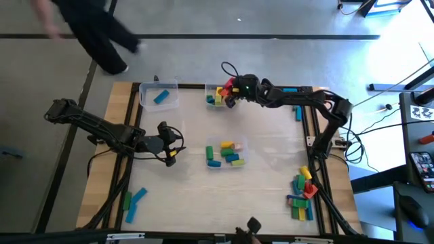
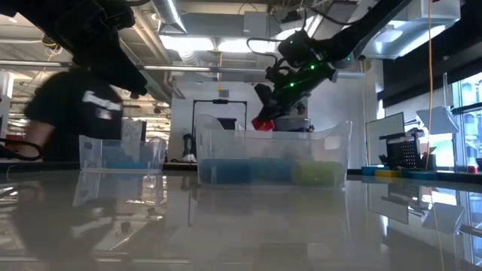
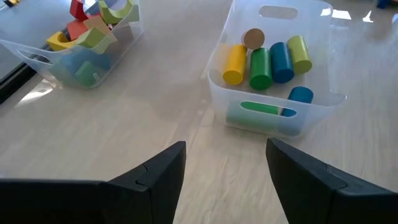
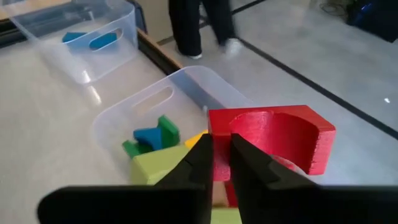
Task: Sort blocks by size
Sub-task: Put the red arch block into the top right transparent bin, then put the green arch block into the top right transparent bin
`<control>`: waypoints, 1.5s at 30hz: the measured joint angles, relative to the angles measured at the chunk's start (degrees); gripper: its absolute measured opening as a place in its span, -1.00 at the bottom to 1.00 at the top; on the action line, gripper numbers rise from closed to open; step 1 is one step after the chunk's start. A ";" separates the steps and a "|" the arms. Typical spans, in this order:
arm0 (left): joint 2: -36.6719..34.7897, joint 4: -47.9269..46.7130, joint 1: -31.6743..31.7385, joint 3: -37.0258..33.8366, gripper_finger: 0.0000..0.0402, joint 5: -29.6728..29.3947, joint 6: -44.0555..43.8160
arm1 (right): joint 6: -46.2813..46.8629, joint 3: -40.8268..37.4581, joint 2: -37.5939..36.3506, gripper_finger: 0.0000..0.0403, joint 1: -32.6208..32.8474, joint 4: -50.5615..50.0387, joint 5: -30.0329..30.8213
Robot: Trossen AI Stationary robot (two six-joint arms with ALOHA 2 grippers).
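My right gripper (image 1: pixel 229 91) is shut on a red arch-shaped block (image 4: pixel 267 140) over the far middle clear tub (image 1: pixel 211 102). That tub holds green, blue and yellow blocks (image 4: pixel 149 137). In the low view the red block (image 2: pixel 260 123) hangs above the tub's rim. My left gripper (image 1: pixel 171 148) is open and empty at the table's left, facing the middle tub (image 3: pixel 273 106), which holds cylinder blocks (image 3: pixel 267 59). My right gripper pinches the red arch block between its two fingers at one end of the block (image 4: pixel 219 134), beside the hollow of the arch. The fingers slant down from the table's right. The block is lifted clear, above the far middle tub.
A far left tub (image 1: pixel 159 95) holds a blue block. Loose blocks lie near left (image 1: pixel 132 201) and near right (image 1: pixel 303 196), and blue blocks lie at the right (image 1: pixel 297 112). A person (image 1: pixel 88 30) walks beyond the far edge.
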 joint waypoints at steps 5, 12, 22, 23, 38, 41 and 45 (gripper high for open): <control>0.00 -0.02 0.00 0.00 0.09 0.01 -0.01 | 0.03 0.00 1.39 -0.55 -0.63 2.02 0.33; 0.00 -0.04 -0.01 0.00 0.09 -0.01 0.00 | 0.09 0.00 1.40 -0.11 -0.47 1.72 -0.32; 0.00 -0.06 -0.02 0.00 0.09 0.01 -0.01 | -0.32 0.00 -0.04 0.04 3.28 1.07 -1.91; 0.00 -0.04 -0.02 0.00 0.09 0.00 0.01 | -0.60 0.00 -0.50 0.04 4.06 0.87 -1.91; 0.00 -0.12 -0.02 0.00 0.09 -0.02 0.14 | -2.26 0.00 -12.07 0.04 21.40 -11.06 5.16; 0.00 -0.15 -0.02 0.00 0.09 -0.02 0.27 | -2.31 0.00 -13.90 0.04 24.81 -14.24 7.96; 0.00 -0.15 -0.02 0.00 0.09 -0.01 0.27 | -0.74 0.00 -15.27 0.04 28.94 -18.09 11.29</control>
